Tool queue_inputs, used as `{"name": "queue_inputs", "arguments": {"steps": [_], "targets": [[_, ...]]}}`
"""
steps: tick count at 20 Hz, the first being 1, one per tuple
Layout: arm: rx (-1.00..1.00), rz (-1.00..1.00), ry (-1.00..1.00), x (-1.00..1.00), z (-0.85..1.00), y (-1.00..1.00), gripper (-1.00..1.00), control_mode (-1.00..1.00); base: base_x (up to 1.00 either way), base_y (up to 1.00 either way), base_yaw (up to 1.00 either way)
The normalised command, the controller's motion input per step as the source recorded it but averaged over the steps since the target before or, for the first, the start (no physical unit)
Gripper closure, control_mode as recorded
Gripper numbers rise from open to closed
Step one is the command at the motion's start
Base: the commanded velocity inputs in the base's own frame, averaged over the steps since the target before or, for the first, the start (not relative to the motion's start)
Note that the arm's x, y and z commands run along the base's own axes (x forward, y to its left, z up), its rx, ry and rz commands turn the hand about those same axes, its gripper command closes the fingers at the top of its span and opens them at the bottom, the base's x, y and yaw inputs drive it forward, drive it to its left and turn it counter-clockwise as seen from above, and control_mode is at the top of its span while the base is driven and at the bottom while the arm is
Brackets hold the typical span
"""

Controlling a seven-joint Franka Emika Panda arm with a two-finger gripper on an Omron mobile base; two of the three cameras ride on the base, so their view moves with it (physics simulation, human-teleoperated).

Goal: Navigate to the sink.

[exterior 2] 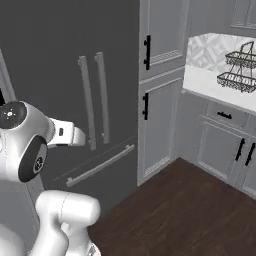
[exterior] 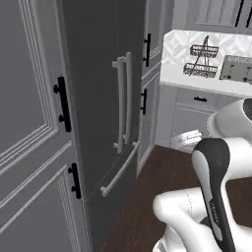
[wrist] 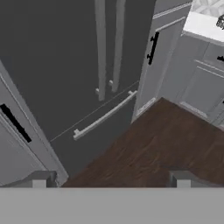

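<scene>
Two spread, empty fingertips [wrist: 42, 178] are facing the fridge [exterior: 98, 98] as I'm navigating; I'm judging the sink lies rightward of it.

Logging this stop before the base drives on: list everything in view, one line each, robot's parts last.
fridge: one, dark grey, straight ahead, two upright handles and one drawer handle below.
tall cabinet: one, light grey, right of the fridge, two black handles.
left cabinet doors: two panels, grey, left of the fridge, black handles.
counter: one, white, far right, over grey base cabinets.
wire rack: one, black, two tiers, on the counter.
toaster: one, grey, right of the rack; type uncertain.
floor: dark wood.
arm: white with dark joints.
fingers: two tips, grey, apart, holding nothing.
</scene>
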Motion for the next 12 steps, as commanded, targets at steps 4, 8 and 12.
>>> {"name": "queue_inputs", "arguments": {"steps": [4, 8, 12], "targets": [[0.00, 0.00, 0.00, 0.00, 0.00, 0.00, -1.00, 1.00, 0.00, -0.24, -0.91], [0.00, 0.00, 0.00, 0.00, 0.00, 0.00, -1.00, 1.00, 0.00, -0.38, -0.86], [0.00, 0.00, 0.00, 0.00, 0.00, 0.00, -1.00, 1.00, 0.07, -0.37, -0.82]]}}
